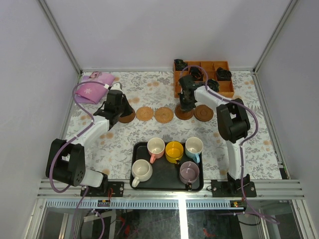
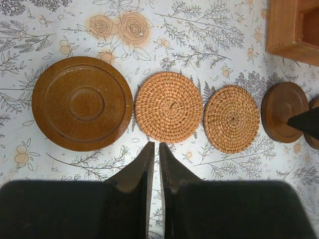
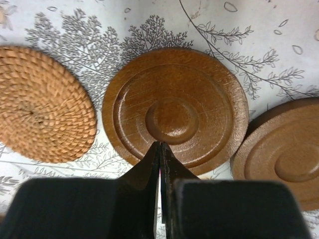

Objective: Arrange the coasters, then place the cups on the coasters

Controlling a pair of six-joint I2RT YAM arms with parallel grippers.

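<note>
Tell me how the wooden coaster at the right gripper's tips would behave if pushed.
The wooden coaster looks rigid and glossy, so it would probably slide flat rather than bend. Thin and lying flat, it seems unlikely to tip or roll.

Wood coasters (image 3: pixel 175 109) are ringed dark brown, woven coasters (image 2: pixel 169 106) tan, tablecloth (image 1: pixel 149 89) white floral, tray (image 1: pixel 166 177) black, cups (image 1: pixel 174 149) cream, pink, yellow, blue, mauve.

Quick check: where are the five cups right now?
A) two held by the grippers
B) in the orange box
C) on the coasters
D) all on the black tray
D: all five cups stand on the black tray, and no cup stands on any of the coasters.
</note>
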